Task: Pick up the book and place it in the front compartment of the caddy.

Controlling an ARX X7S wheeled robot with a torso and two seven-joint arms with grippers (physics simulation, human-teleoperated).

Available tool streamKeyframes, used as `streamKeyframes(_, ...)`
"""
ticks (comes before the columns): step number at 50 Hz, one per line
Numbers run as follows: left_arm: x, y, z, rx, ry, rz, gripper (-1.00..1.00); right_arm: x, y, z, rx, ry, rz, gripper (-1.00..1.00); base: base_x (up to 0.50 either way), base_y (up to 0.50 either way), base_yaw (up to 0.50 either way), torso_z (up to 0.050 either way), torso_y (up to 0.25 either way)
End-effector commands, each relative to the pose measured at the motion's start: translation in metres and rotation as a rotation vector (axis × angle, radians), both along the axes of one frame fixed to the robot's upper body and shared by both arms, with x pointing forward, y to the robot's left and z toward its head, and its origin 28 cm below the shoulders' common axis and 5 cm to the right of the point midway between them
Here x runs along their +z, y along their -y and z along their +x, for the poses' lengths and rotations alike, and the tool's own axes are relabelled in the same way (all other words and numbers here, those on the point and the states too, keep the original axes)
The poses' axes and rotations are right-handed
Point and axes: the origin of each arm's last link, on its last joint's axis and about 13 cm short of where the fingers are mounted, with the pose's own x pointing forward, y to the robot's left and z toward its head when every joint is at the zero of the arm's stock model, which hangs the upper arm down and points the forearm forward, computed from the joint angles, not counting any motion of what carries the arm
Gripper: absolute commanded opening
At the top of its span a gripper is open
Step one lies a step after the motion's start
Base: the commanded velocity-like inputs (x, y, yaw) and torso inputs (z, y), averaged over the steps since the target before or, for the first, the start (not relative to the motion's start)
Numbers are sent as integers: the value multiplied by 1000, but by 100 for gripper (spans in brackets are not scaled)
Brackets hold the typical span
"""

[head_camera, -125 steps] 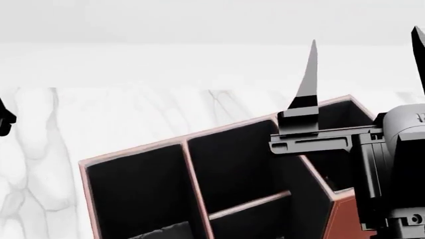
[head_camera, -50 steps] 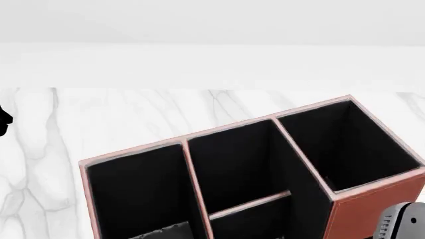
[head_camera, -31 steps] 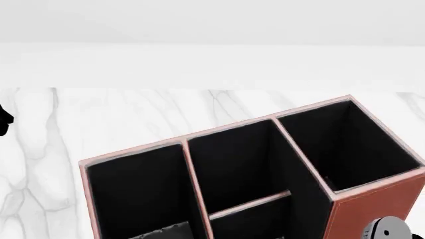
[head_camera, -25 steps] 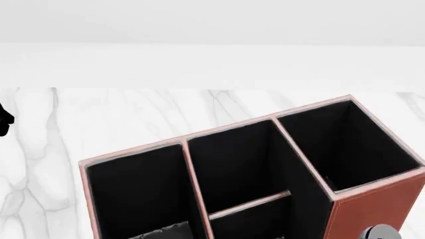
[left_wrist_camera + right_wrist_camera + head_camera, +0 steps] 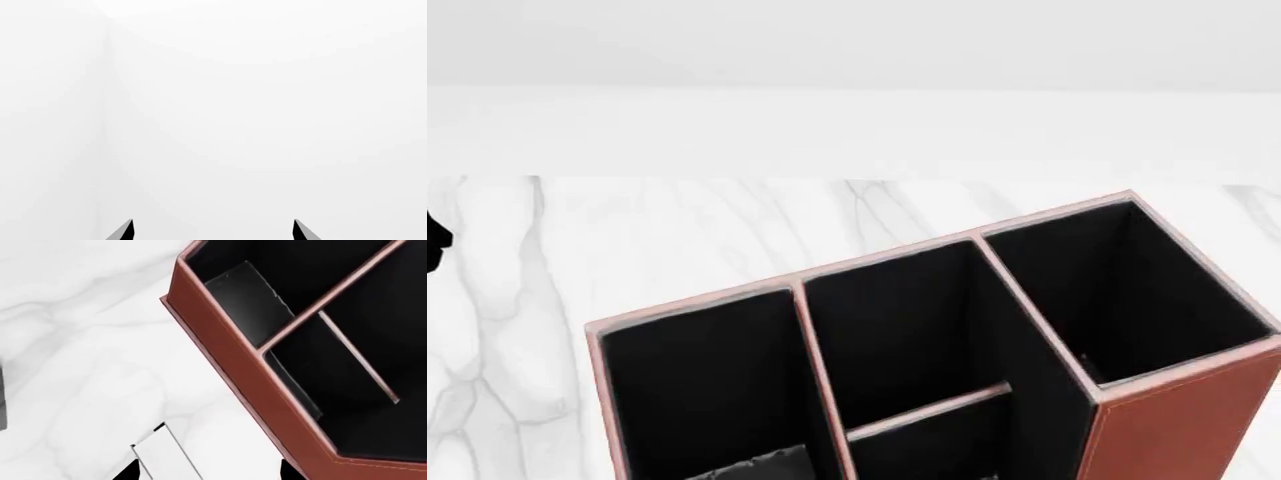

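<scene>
The reddish-brown caddy (image 5: 1174,420) with black lining fills the lower head view and shows in the right wrist view (image 5: 227,345). In the front compartment (image 5: 333,390) the bare dark grey floor shows along the tall outer wall. The white flat rectangle on the marble near my right fingertips looks like the book, but I cannot tell for sure. My right gripper (image 5: 208,471) is open and empty, outside that wall over the marble, and is out of the head view. My left gripper (image 5: 212,230) is open and empty, facing blank white. Only a black tip of it (image 5: 434,240) shows at the head view's left edge.
The caddy stands on a white marble table (image 5: 694,230) with a white wall behind. A grey patch (image 5: 250,295) of bare floor shows in the side compartment next to the front cell. A white flat rectangle (image 5: 167,455) with a small black corner lies on the marble near my right fingertips.
My right gripper was open above the caddy's right side 2.5 s ago. It has since drawn back down and right, out of the head view. The caddy has not moved.
</scene>
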Motion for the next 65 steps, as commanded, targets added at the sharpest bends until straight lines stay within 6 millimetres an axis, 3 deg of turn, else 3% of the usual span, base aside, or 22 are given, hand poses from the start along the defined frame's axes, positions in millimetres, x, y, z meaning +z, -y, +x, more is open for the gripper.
streamKeyframes(1,2,-3,1,13,13,-10,100,-4,-5,0,46,3,5,100,0,0,0,0,0)
streamKeyframes(35,-2,-2,1,12,6,-13,100,-29,-3,13,3,-84,-31,100,0,0,0,0,0)
streamKeyframes(65,-2,-6,1,22,9,-21,100,-53,-12,28,39,-170,-59,100,0,0,0,0,0)
